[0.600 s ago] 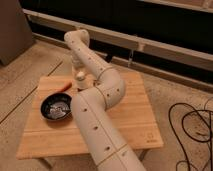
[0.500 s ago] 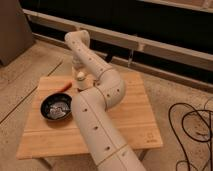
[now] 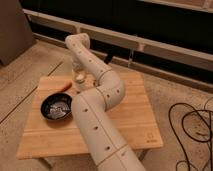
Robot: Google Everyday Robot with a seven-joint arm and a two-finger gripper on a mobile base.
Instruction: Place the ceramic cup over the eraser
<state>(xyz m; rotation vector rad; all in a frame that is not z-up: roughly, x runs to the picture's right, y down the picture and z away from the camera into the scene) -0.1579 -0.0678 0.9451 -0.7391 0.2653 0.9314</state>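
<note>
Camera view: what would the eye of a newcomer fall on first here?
The big cream-white robot arm rises from the bottom edge and bends over the wooden table; its gripper is at the table's far left part, by the small ceramic cup. A black bowl sits on the table's left side, and dark cables lie on the floor at the right.

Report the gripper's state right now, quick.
Gripper: down at the ceramic cup, over the far left part of the wooden table; shut, but whether it is holding the cup cannot be told.
</note>
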